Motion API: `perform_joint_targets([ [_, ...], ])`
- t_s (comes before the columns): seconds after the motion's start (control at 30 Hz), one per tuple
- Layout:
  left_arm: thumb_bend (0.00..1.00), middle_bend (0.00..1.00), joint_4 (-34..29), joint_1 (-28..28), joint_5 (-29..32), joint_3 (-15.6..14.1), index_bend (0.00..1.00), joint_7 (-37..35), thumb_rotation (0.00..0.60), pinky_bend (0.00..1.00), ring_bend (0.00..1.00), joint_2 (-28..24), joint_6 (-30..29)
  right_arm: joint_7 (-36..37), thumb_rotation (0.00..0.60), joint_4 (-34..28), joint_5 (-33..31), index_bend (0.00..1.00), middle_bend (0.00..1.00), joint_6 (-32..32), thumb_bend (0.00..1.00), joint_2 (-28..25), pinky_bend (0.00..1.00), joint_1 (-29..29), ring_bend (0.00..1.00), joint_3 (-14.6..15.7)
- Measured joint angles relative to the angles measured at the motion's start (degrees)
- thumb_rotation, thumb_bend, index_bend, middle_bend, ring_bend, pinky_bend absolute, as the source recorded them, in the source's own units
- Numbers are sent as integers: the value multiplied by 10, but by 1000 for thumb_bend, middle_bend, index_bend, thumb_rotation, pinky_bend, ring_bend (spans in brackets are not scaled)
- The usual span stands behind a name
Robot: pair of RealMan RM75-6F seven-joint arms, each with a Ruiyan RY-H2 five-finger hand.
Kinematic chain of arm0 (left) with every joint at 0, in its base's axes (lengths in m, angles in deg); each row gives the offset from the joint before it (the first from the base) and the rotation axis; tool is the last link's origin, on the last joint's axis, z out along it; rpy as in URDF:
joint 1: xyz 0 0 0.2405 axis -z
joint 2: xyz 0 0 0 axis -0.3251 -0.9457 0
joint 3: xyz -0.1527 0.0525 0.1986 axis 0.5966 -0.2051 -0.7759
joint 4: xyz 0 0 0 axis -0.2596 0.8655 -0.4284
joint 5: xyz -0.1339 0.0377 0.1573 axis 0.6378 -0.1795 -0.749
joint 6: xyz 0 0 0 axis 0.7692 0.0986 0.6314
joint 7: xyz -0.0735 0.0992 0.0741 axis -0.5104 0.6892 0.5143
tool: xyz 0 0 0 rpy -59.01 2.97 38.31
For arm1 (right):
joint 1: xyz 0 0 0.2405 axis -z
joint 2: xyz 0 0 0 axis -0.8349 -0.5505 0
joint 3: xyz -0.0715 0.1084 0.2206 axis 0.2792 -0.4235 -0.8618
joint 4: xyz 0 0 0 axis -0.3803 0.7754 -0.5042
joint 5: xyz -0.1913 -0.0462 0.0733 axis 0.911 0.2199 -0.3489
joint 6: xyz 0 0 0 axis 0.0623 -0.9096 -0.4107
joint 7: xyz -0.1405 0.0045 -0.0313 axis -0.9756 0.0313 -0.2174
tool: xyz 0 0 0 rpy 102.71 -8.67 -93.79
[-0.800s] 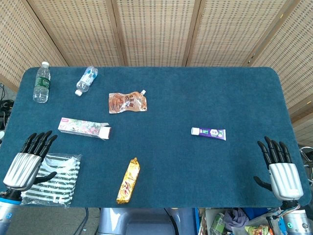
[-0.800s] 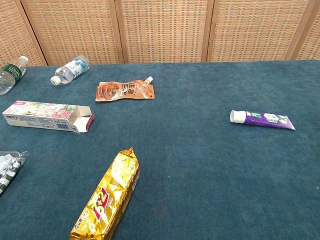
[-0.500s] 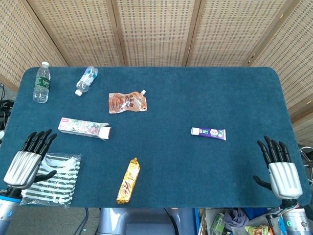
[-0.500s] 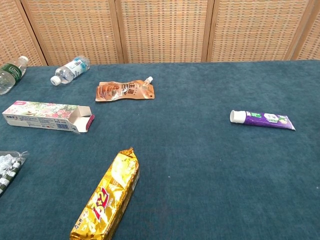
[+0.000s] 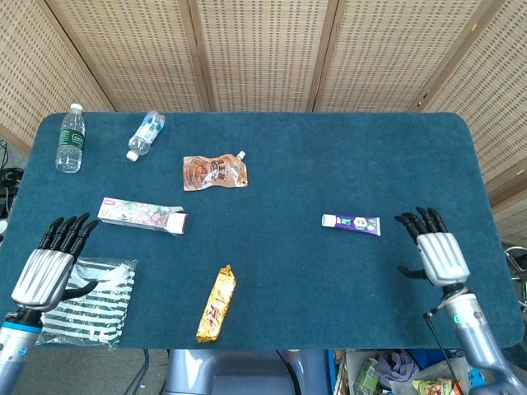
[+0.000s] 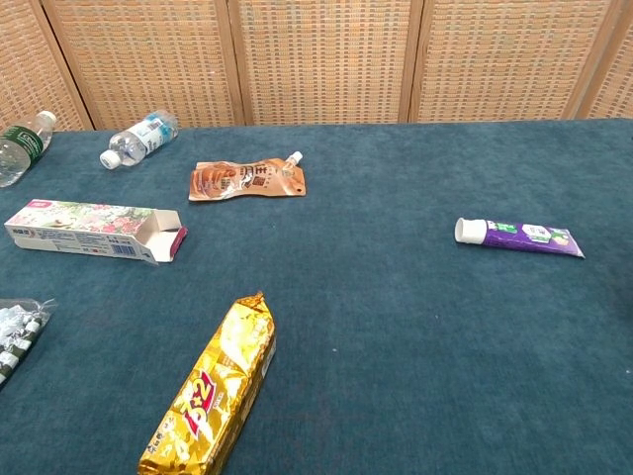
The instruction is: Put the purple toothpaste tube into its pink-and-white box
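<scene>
Matt teal cloth table (image 6: 396, 356) — glossy gold foil snack pkt (image 6: 213, 391).

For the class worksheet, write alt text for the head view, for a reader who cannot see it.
A purple tube lies on a blue table, the open right hand just beside it. Its box lies far left, near the open left hand, among bottles and snacks.
</scene>
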Motion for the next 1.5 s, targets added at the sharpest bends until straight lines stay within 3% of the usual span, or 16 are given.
perform_joint_targets([
  [0.33,129,0,12,6,21,11,0,12,600,0,0,16,11,-14,600,173,-149,298,321,142,2,130,144,-106,186,-47],
  [0.63,128,0,15,12,52,24,0,16,600,0,0,19,23,-35,600,272,-181,321,392,173,70,204,276,-146,261,-54],
  [1.0,129,0,19,18,76,32,0,23,600,0,0,23,37,-19,600,316,-174,330,400,185,194,247,301,-171,269,-55],
  [1.5,130,0,21,23,95,37,0,29,600,0,0,28,46,-14,600,363,-175,383,442,207,243,277,302,-188,283,-48],
])
